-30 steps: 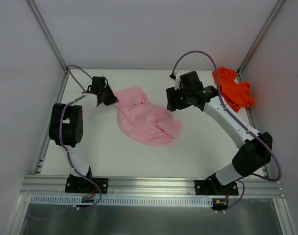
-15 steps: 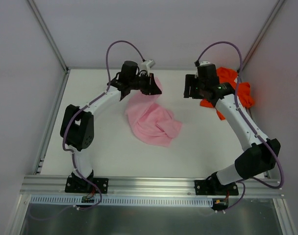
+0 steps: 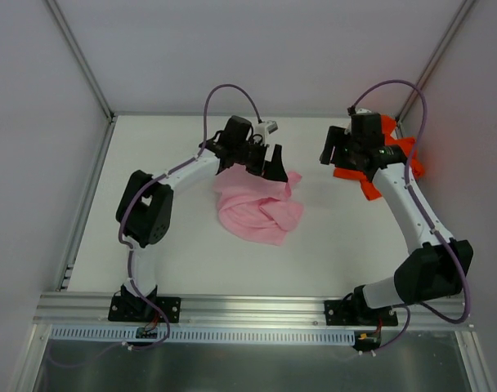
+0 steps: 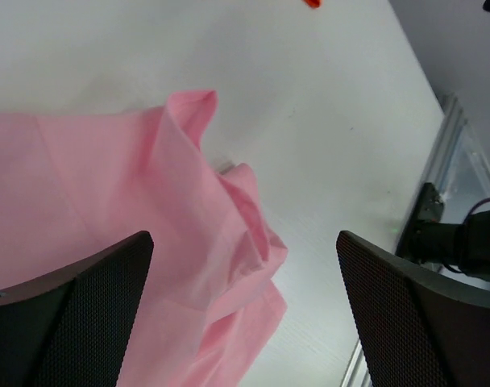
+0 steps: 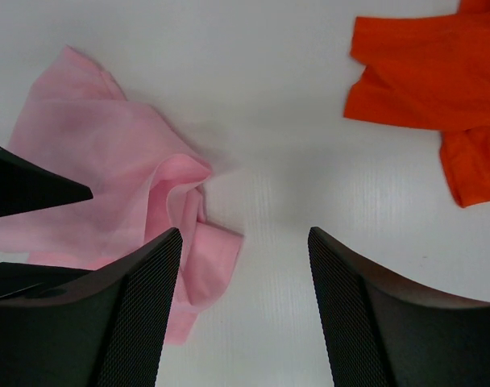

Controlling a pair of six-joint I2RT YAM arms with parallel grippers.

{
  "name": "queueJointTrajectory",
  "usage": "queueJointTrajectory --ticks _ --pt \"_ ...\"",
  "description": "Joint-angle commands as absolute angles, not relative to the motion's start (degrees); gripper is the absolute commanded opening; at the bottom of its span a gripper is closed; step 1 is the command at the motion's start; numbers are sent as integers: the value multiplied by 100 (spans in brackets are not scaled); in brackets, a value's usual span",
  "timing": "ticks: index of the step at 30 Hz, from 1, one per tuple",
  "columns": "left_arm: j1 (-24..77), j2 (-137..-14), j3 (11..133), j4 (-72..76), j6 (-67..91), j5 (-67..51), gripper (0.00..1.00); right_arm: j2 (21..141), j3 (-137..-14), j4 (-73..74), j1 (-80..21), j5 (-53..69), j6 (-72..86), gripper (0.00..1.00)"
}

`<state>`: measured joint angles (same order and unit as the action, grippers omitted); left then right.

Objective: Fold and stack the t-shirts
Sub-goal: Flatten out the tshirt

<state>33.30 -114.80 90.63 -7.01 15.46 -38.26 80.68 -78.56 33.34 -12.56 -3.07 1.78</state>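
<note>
The light pink t-shirt lies crumpled in a loose heap at the middle of the white table. My left gripper hovers over its far right corner, open, with nothing between its fingers; in the left wrist view the left gripper has pink folds below it. The bright orange t-shirt lies bunched at the back right, partly hidden by my right arm. My right gripper is open above bare table, between the pink t-shirt and the orange t-shirt.
White walls close in the table on the left, back and right. An aluminium rail runs along the near edge, with both arm bases on it. The right arm's base shows in the left wrist view.
My left gripper carried the pink t-shirt's left edge across to the right and let go, so it now stands open. My right arm swung back right, toward the orange t-shirt.
</note>
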Motion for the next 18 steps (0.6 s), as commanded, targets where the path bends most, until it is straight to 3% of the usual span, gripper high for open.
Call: queueJointTrajectory --ticks 1,5,12,18 --pt "3287 -10997 9360 -1282 1292 -3210 99 8366 -7734 2910 -1274 613 631 67" --pt "3112 -10416 9291 -1897 1300 -2261 99 8945 -7814 2883 -1564 659 738 68" --pt "2278 -8852 7560 -2197 1889 -1363 99 9912 -7875 2619 -1837 721 1458 69" --pt "2101 -7814 6655 -2382 1995 -932 99 10283 -7857 2031 -1837 580 1872 83"
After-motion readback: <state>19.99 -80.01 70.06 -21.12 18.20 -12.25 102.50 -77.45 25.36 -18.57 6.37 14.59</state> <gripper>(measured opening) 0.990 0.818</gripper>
